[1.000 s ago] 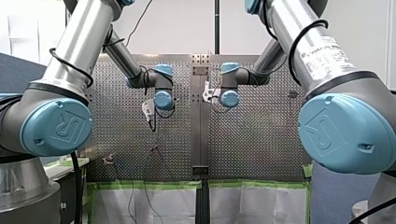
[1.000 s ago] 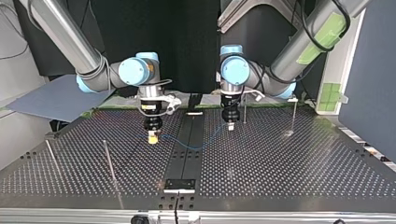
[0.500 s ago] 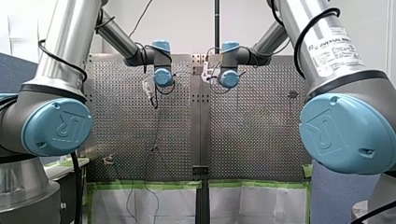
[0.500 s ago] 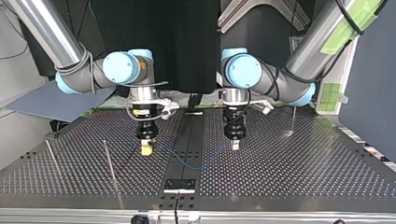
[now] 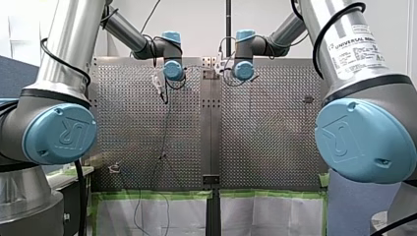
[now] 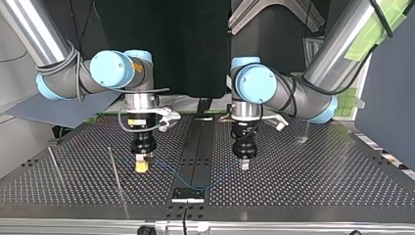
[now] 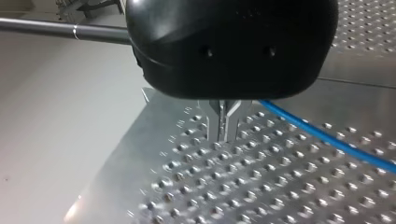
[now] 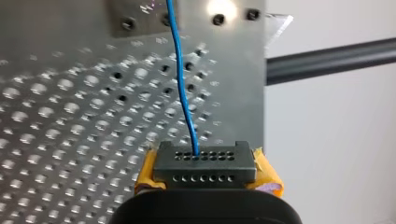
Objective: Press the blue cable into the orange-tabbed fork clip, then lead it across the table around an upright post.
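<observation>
Blue cable (image 8: 180, 88) hangs in a slack loop at lower centre of the top view, strung between both grippers. Right gripper (image 6: 142, 166) is clamped shut on it. Left gripper (image 6: 244, 164) is closed tight, apparently pinching it too. The cable looks thin, light and floppy, so it's best gripped close to the section being seated and kept taut.

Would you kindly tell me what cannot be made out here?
Orange-tabbed fork clip: identifiable in no view; the front view's small table item is too small.
Left wrist view: where the blue cable meets my left end effector, hidden behind its black body.
Right wrist view: the cable runs off the edge beyond my right end effector.
</observation>
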`<action>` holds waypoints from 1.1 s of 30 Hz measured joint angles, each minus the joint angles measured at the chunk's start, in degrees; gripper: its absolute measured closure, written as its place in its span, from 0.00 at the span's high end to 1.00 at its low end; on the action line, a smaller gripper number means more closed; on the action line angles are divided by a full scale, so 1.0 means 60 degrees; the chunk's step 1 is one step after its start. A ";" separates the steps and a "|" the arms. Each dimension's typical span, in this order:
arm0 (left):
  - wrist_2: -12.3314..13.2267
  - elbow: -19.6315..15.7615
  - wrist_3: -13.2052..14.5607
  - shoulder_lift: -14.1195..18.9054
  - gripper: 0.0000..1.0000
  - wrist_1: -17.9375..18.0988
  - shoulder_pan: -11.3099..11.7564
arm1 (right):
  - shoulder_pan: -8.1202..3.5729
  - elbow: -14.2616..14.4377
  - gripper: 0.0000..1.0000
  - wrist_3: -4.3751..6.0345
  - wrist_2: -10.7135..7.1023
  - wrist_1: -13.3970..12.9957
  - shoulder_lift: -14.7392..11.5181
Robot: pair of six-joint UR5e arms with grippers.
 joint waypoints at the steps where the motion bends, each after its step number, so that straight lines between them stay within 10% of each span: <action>1: 0.0022 0.0084 0.0002 -0.0001 0.02 -0.0068 -0.0003 | -0.0021 -0.0036 0.00 0.0003 0.0012 0.0053 -0.0043; 33: 0.0618 0.3077 0.0455 -0.0905 0.02 -0.2413 -0.0907 | -0.1138 -0.0256 0.00 0.0375 0.0328 0.1212 -0.0889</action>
